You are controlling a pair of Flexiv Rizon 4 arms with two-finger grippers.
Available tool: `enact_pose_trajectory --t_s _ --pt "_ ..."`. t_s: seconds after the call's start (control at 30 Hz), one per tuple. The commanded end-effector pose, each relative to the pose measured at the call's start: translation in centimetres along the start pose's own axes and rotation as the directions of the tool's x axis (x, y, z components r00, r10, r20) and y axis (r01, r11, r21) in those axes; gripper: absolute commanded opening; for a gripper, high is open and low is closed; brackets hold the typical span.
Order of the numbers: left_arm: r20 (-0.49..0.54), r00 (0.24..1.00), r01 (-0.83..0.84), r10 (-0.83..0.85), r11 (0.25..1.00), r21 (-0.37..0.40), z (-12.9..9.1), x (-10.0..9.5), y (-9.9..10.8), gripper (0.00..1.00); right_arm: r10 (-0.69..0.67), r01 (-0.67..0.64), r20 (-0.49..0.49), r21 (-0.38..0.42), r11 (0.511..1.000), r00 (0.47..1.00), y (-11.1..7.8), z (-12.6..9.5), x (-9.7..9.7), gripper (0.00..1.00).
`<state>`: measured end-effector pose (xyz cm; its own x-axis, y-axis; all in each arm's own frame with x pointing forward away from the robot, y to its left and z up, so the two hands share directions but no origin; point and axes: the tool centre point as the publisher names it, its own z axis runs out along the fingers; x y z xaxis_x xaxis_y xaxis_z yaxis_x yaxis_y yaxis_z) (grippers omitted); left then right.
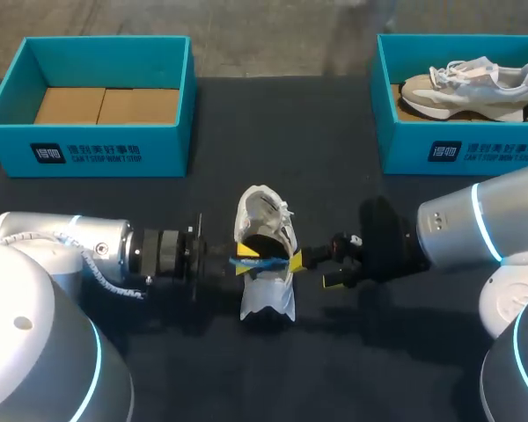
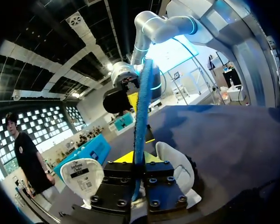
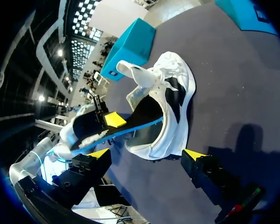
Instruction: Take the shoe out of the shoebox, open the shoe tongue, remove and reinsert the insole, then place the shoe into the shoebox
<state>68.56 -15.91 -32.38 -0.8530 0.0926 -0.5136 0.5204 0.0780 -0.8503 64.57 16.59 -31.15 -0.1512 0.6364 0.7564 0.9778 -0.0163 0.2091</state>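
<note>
The shoe [image 1: 266, 251] lies mid-counter [image 1: 202, 369]. Behind the shoe to its left stands one shoebox [image 1: 97, 149]; behind it to its right a second shoebox [image 1: 462, 149], with another shoe [image 1: 469, 88] inside. The left arm's jaws sit just left of the shoe, clamped on the insole [image 1: 257, 261] lying across its opening; the right arm's jaws, spread, sit just right of it

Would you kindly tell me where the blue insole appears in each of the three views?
Head view: the blue insole lies across the white shoe's opening, mid-table.
Left wrist view: the insole is edge-on, rising from within the left gripper.
Right wrist view: the insole slants into the shoe's opening, ahead of the right gripper.
Shared landmark: the white shoe.
</note>
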Motion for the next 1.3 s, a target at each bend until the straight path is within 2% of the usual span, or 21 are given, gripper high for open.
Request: enact_pose_trajectory --t_s 0.03,0.33,0.6,0.63,0.67,0.77,0.83,1.1,1.3 --pt "-0.013 1.0 0.005 -0.005 1.0 -0.008 0.6 -0.2 0.7 0.0 0.001 -0.001 0.002 -0.001 1.0 1.0 -0.1 0.0 0.1 1.0" --pt "-0.041 0.999 0.016 -0.018 0.999 -0.05 1.1 -0.5 2.4 0.0 0.001 -0.001 0.002 -0.001 1.0 1.0 -0.1 0.0 0.1 1.0" --pt "-0.03 0.999 0.025 -0.027 0.997 -0.07 1.4 -1.1 2.9 0.0 0.001 -0.001 0.002 -0.001 1.0 1.0 -0.1 0.0 0.1 1.0" --pt "-0.03 0.999 0.024 -0.026 0.998 -0.065 1.5 -1.0 2.7 0.04 0.001 -0.001 0.002 -0.001 1.0 1.0 -0.1 0.0 0.1 1.0" --pt "-0.029 0.999 0.024 -0.026 0.998 -0.063 1.4 -0.9 2.5 0.15 0.001 -0.001 0.002 -0.001 1.0 1.0 -0.1 0.0 0.1 1.0" --pt "-0.03 0.999 0.011 -0.013 0.998 -0.054 1.3 -0.8 1.7 0.2 0.001 -0.001 0.002 -0.001 1.0 1.0 -0.1 0.0 0.1 1.0" --pt "-0.032 0.999 0.006 -0.008 0.999 -0.054 1.1 -0.7 1.3 0.28 0.001 -0.001 0.002 -0.001 1.0 1.0 -0.1 0.0 0.1 1.0" --pt "-0.051 0.999 -0.006 0.003 0.998 -0.062 0.8 -0.5 0.7 0.25 0.001 -0.001 0.002 -0.001 1.0 1.0 -0.1 0.0 0.1 1.0" --pt "-0.1 0.995 0.008 -0.018 0.995 -0.095 0.7 0.0 1.4 0.13 0.001 -0.001 0.002 -0.001 1.0 1.0 -0.1 0.0 0.1 1.0"
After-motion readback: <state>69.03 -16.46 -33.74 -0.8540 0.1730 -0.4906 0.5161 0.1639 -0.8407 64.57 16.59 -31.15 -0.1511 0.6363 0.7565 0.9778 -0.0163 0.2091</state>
